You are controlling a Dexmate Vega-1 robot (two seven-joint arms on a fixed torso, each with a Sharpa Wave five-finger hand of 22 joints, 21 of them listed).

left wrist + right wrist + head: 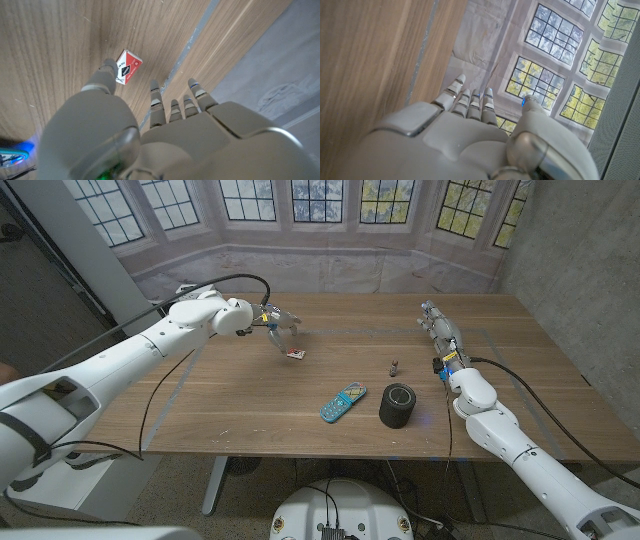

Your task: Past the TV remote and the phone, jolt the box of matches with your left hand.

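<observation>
White arms, grey fingers, black cables

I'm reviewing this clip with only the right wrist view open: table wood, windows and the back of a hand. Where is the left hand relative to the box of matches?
Observer: In the head view the left hand hovers right above the box of matches, at the far left part of the table.
Operator: Is it touching the box?
Observer: The left wrist view shows a fingertip right beside the box; contact cannot be told.
Operator: And the phone?
Observer: The blue phone lies nearer the robot, next to a black cylinder.
Operator: The right hand?
Observer: The right hand is open at the table's right side, holding nothing.
</observation>
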